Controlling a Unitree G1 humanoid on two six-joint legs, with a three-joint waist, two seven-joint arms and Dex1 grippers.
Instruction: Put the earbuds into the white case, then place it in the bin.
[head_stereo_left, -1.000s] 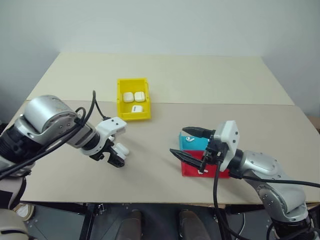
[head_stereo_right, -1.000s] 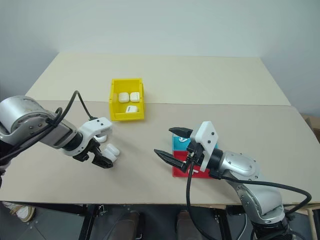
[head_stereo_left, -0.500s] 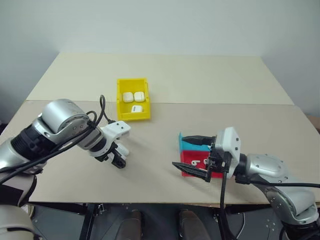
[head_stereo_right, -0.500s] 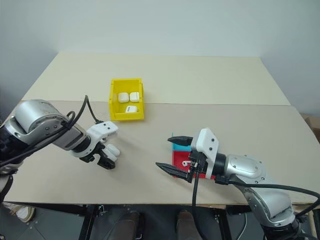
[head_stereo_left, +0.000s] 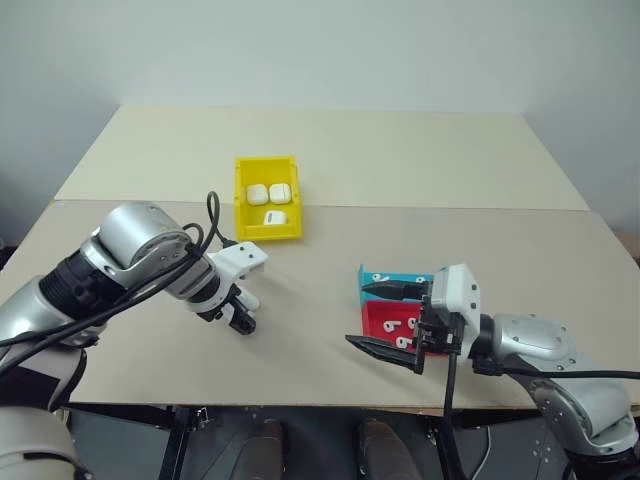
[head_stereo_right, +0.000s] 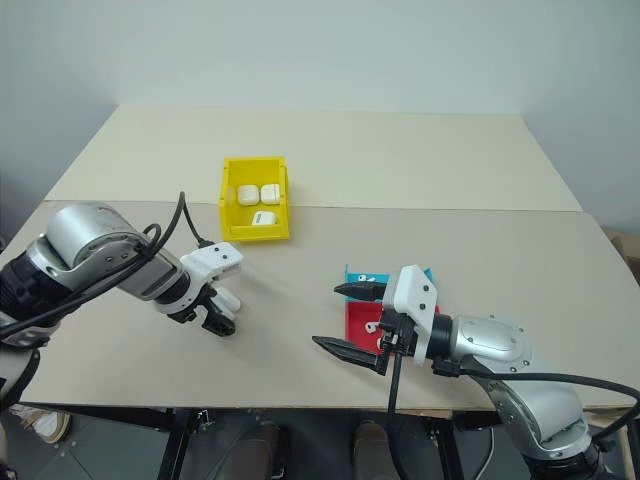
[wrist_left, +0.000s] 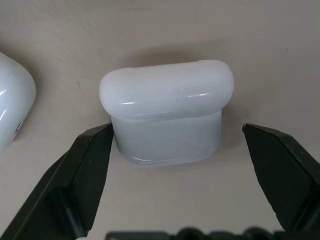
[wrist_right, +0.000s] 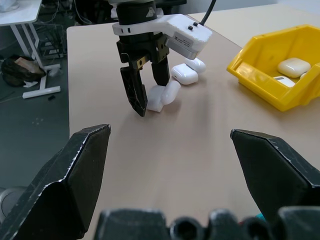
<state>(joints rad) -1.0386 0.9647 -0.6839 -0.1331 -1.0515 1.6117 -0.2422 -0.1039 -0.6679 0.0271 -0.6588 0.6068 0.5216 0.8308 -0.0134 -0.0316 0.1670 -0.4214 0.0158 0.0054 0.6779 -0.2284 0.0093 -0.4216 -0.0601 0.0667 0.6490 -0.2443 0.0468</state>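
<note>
Right gripper (head_stereo_left: 385, 318) has sunk, open and empty; open left gripper (wrist_left: 177, 145) straddles white case (wrist_left: 166, 118), another case (wrist_left: 12, 100) beside

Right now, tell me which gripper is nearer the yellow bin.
Left. The left gripper hangs over white cases on the table just in front of the bin; the right gripper is farther off, by the red tray.

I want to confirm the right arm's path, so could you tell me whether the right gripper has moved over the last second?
Yes. The right gripper has dropped toward the near table edge, its upper finger still across the blue tray and the lower one by the red tray.
</note>
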